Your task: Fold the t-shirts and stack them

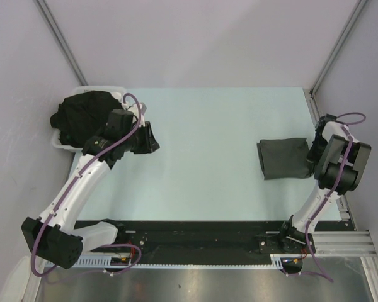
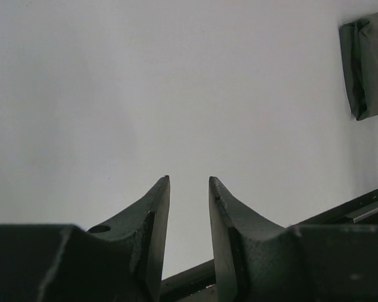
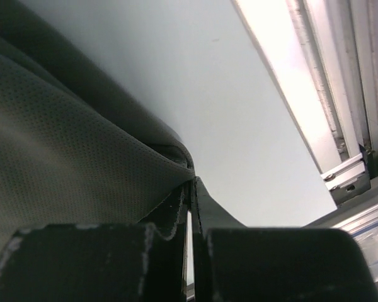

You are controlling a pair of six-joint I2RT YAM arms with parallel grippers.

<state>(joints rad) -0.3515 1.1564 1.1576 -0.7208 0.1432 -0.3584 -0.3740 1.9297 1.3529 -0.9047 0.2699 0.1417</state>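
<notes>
From above: one folded charcoal grey cloth t-shirt (image 1: pixel 283 158), flat on the right side of the pale blue-green table (image 1: pixel 208 176), alone there, so a stack of one at best. At the far left, a heap of crumpled black cloth t-shirts (image 1: pixel 82 113) in the white plastic tray (image 1: pixel 58 145) (impossible to count within the heap; probably several, judging by bulk). Judged roughly: one shirt folded and placed, the whole heap left to fold and stack. Left gripper (image 1: pixel 152 139) just beside the heap, pointing out over bare table. Right gripper (image 1: pixel 315 154) at the right edge of the folded shirt. Two arms, two grippers, one tray.

From the left wrist: left gripper (image 2: pixel 189 184) with fingers apart, nothing between them, only bare table beneath. Same single folded shirt (image 2: pixel 367 66) well apart, in the upper right corner. No black cloth here.

From the right wrist: right gripper (image 3: pixel 191 179) with fingers pressed together. Grey mesh-textured cloth of the folded shirt (image 3: pixel 69 145) across the left half, its edge touching the fingertips. Cannot tell whether nipping a sliver of hem or merely brushing it. One silver metal frame rail (image 3: pixel 315 94) along the right, beyond the table edge.
</notes>
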